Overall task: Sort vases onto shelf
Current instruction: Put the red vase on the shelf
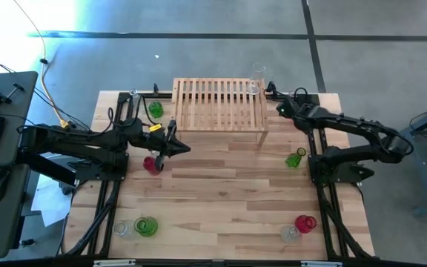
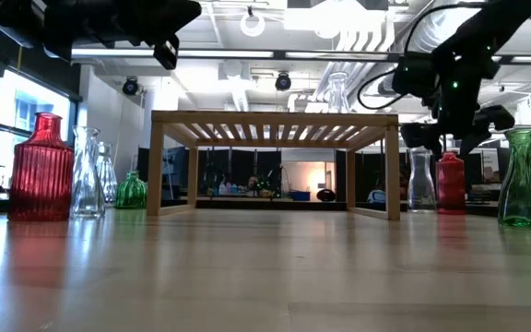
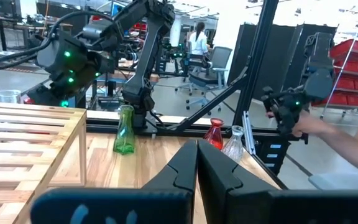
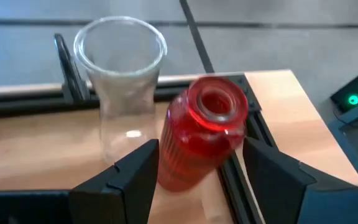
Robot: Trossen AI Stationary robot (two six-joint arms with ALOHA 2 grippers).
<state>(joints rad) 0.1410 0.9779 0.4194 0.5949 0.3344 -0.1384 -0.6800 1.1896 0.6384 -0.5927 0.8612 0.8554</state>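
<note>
One clear vase (image 1: 256, 78) stands on the shelf (image 1: 219, 104) so far, at its far right corner; the rest sit on the table (image 1: 221, 200) around it. The right gripper (image 4: 201, 152) is spread wide astride the red vase (image 4: 207, 134) at the table's far right edge, beside a second clear vase (image 4: 120, 81). It looks lined up for a side grab, no clamp visible yet. The left gripper (image 1: 180, 147) is fully closed and holds nothing, parked in front of the shelf near another red vase (image 1: 153, 165), probably to stay clear.
</note>
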